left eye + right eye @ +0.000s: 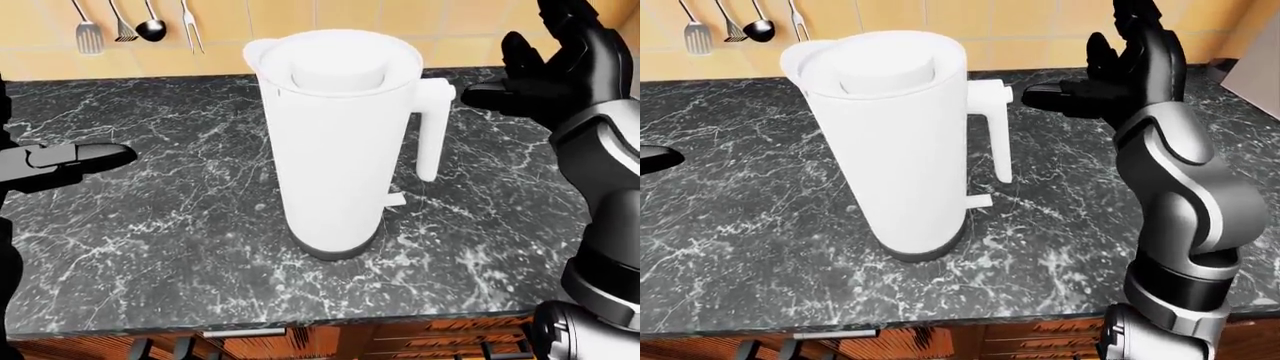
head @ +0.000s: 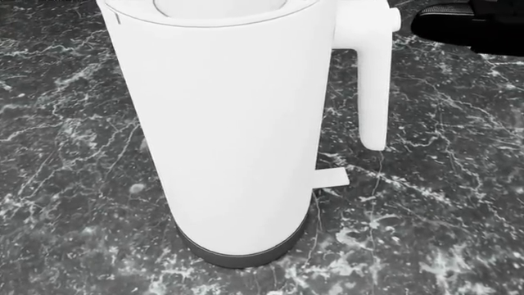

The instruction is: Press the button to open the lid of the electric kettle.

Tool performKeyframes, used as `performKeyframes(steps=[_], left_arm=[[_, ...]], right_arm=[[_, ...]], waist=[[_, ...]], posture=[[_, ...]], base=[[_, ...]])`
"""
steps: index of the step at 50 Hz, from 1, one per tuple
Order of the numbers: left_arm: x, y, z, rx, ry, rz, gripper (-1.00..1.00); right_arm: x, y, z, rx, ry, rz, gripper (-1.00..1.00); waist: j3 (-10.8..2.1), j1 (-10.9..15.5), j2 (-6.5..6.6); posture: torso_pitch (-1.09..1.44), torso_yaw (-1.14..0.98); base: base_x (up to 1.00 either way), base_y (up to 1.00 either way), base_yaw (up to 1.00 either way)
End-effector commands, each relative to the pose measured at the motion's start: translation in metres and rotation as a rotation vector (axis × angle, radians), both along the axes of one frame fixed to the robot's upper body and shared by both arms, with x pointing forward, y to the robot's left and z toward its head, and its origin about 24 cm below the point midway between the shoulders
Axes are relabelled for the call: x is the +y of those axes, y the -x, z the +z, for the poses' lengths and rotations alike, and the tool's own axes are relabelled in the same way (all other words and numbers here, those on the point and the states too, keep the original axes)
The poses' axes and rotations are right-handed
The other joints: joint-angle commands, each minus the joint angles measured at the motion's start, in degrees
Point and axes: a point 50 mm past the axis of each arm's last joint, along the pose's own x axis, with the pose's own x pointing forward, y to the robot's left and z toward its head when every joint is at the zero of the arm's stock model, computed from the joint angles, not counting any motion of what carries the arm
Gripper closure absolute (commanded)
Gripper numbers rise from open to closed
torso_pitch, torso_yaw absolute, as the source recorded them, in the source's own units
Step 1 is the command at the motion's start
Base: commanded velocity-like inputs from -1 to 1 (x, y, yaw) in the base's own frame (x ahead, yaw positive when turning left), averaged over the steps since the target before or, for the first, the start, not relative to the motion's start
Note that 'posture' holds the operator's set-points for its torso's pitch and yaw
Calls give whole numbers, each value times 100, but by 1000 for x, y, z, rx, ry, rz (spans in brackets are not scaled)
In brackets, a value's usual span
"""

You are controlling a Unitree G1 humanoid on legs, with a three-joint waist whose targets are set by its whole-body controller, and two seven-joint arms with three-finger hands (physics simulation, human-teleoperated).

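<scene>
A tall white electric kettle (image 1: 340, 142) stands upright on the black marble counter (image 1: 150, 225), its round lid (image 1: 338, 64) down. Its handle (image 1: 432, 127) points to the right, with a small white tab (image 1: 396, 199) low on the same side. My right hand (image 1: 1110, 75) is open, fingers spread, just right of the handle's top; one fingertip (image 1: 1032, 95) points at it, a little apart. My left hand (image 1: 70, 161) is at the left edge, fingers stretched flat, well apart from the kettle. The head view shows the kettle body (image 2: 238, 135) close up.
Several metal utensils (image 1: 120, 26) hang on the tan tiled wall at top left. The counter's near edge (image 1: 300, 322) runs along the bottom, with wooden cabinet fronts below. A grey object's corner (image 1: 1255, 82) shows at the right edge of the right-eye view.
</scene>
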Motion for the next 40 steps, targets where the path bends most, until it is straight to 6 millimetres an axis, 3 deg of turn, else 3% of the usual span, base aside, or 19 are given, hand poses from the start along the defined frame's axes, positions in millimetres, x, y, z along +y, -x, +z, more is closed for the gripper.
performKeyframes(steps=[1, 40], left_arm=[[-1, 6, 12, -68, -30, 9, -100], [0, 8, 13, -71, -29, 13, -100]], right_arm=[[-1, 7, 18, -89, 7, -5, -100], [15, 8, 19, -92, 15, 37, -100]], waist=[[-131, -1, 9], [-123, -7, 25]], posture=[[0, 0], [0, 0]], base=[[0, 0, 0], [0, 0, 0]])
